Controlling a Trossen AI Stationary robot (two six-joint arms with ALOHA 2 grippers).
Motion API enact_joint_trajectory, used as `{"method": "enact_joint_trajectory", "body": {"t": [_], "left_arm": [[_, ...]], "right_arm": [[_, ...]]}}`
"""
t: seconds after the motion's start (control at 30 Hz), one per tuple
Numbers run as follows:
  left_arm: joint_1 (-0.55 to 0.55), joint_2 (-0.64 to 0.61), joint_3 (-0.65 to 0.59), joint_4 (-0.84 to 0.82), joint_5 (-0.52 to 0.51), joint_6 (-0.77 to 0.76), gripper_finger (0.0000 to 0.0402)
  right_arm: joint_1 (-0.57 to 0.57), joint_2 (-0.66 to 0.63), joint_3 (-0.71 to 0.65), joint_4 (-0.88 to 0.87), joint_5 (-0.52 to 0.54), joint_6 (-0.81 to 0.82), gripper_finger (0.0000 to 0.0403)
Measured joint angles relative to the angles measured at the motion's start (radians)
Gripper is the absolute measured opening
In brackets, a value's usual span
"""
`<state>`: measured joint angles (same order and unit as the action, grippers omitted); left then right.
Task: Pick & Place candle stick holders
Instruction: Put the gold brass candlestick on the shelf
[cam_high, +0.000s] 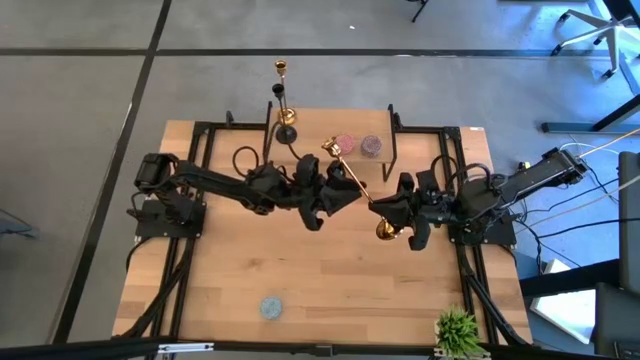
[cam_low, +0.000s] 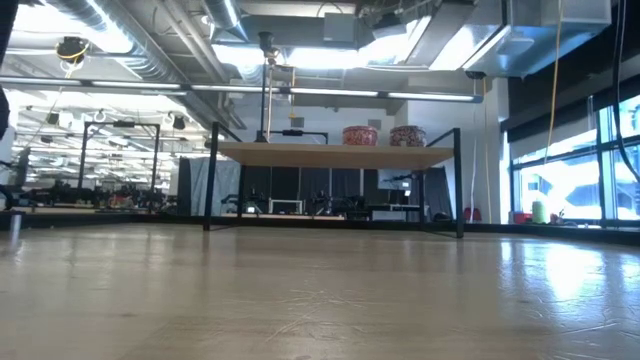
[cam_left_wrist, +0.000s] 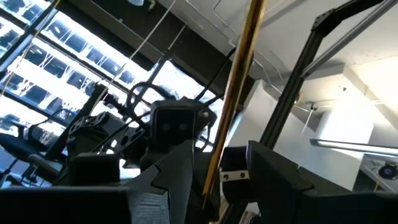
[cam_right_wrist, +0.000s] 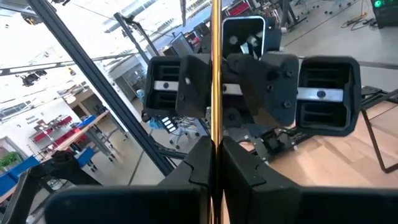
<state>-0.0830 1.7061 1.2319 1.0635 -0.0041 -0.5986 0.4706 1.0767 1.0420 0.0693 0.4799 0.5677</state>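
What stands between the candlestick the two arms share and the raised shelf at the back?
Nothing visible blocks it. The candlestick hangs tilted between the left gripper and the right gripper, whose fingers pinch its stem. On the shelf, two more candlesticks and two jars occupy part of the surface.

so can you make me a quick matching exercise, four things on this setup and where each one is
Things:
1. tilted candle stick holder
2. upright candle stick holder
3. green plant
4. blue-grey disc

Places:
a. near right corner of the table
b. standing on the back shelf
c. clamped by its stem in the right hand
d. flat on the table, near its front edge, left of centre

Pairs: 1-c, 2-b, 3-a, 4-d
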Motion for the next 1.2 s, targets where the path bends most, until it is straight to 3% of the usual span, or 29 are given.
{"method": "enact_joint_trajectory", "body": {"t": [1.2], "left_arm": [[0.016, 0.000, 0.002, -0.044, -0.029, -0.009, 0.0130]], "right_arm": [[0.000, 0.000, 0.000, -0.032, 0.047, 0.046, 0.0019]]}}
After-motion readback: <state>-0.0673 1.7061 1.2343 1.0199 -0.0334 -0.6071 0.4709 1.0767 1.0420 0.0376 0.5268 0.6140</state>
